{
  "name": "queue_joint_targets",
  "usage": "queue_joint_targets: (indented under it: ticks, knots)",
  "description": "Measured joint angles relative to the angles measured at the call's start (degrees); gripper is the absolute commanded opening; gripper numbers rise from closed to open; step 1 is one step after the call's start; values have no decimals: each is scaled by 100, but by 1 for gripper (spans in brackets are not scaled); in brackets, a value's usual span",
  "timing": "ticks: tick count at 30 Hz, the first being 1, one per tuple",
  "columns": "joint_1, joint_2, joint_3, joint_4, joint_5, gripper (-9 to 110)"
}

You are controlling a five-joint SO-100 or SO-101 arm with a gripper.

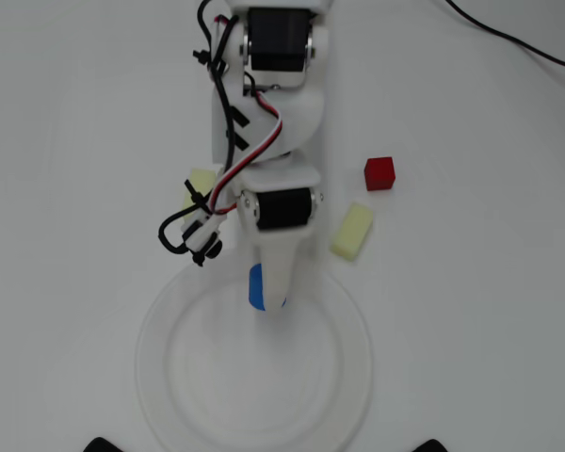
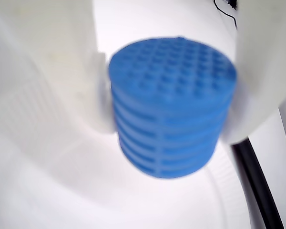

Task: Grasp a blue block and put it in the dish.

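From the overhead view, the arm reaches out over the dish [image 1: 160, 377], and the blue block [image 1: 255, 287] peeks out beside the gripper [image 1: 268, 306], just inside the dish's near rim. It looks held there so a release would land it inside. A red cube [image 1: 379, 173] and a yellow block [image 1: 352, 231] sit off to the side, out of the way.

In the wrist view, the gripper [image 2: 169, 109] is clamped on the block [image 2: 171, 109], one white finger [image 2: 257, 71] pressing each side, so it hangs upright.
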Motion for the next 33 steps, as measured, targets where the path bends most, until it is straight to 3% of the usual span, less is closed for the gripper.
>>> queue_joint_targets:
  ticks: [9, 16, 20, 28, 33]
  knots:
    - [26, -1160, -606, 0, 35, 2]
    - [176, -1257, -773, 44, -18, 20]
    - [167, -1257, -1125, 501, 79, 29]
    - [185, -1116, -1608, 1714, 211, 31]
    - [343, 44, -1239, 2224, 360, 31]
